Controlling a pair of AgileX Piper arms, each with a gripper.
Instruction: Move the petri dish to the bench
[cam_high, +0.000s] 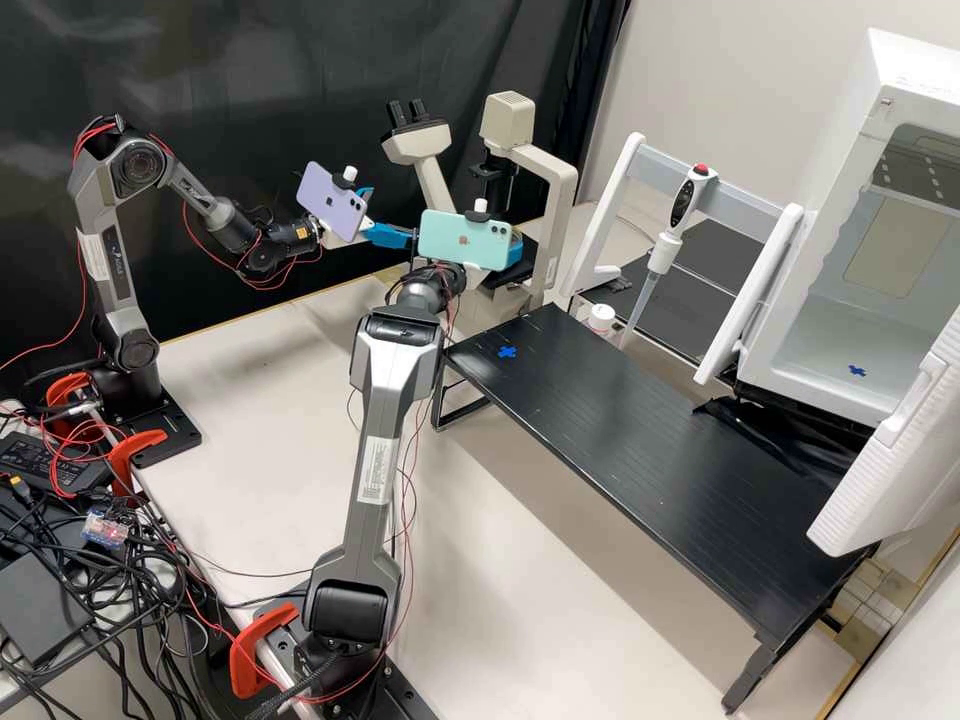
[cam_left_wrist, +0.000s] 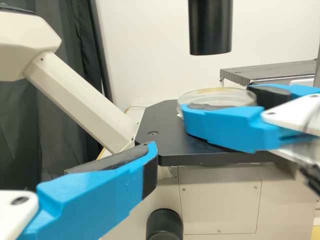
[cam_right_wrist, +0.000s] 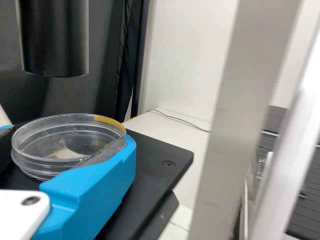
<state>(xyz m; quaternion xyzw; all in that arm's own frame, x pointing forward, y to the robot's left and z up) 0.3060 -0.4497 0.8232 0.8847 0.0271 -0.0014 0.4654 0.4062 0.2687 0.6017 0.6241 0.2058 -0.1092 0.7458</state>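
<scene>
One clear petri dish (cam_right_wrist: 65, 135) sits level over the black platform (cam_right_wrist: 150, 155) of the microscope (cam_high: 508, 122); whether its underside touches, I cannot tell. The right gripper (cam_right_wrist: 67, 145) has it from the sides, its jaws drawn in only to the dish's width, a pad against the rim on either side.

From where I stand, the step in hand looks like lifting the dish away, and the hold wants to be just firm enough: too hard a squeeze could make the round wall slip. I'd raise it a little, flat, well under the black tube (cam_left_wrist: 210, 27) overhead, then draw it out before swinging toward the raised black tabletop (cam_high: 640, 440). A pale post (cam_right_wrist: 240, 100) stands near, easy to clip on the way.

The left gripper (cam_high: 392, 217) has its jaws wide apart with nothing between them, and it sits close enough to need a clear berth. Farther off, the blue cross (cam_high: 507, 352) at the tabletop's near-microscope end seems the likely landing spot; a slow, level lowering would suit.
</scene>
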